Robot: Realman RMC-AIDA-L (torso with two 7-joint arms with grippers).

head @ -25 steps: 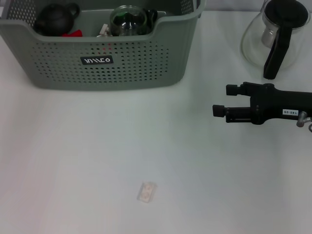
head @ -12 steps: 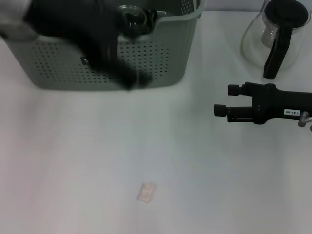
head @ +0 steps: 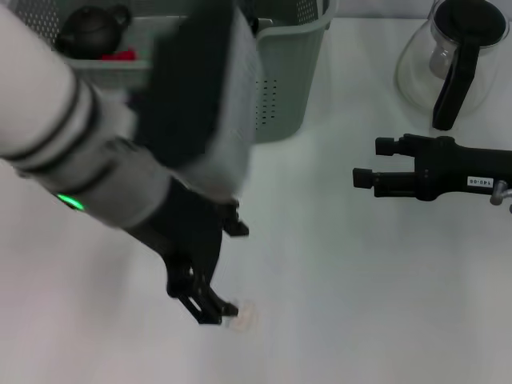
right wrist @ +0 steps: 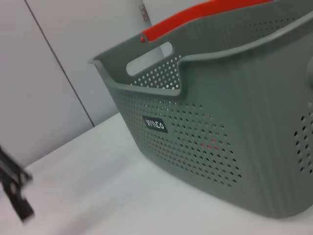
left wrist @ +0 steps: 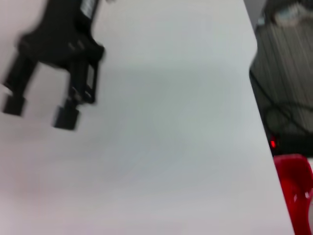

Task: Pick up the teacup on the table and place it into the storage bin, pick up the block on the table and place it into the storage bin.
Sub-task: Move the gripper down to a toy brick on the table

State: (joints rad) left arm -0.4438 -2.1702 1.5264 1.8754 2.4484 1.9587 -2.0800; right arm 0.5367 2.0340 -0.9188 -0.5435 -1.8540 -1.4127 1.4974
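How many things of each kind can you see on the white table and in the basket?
Robot hands: 2 (left hand, right hand)
Baskets: 1 (storage bin)
Glass pots: 1 (glass pot)
Dark teapots in the bin: 1 (teapot)
Small pale blocks: 1 (block)
Total: 6

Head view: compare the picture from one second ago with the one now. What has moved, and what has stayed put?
The left arm has swung in over the storage bin and down the table; the left gripper, jaws open, is now still well above the table, near the small pale block, not yet holding it. The right gripper, the bin and the glass pot have barely shifted.
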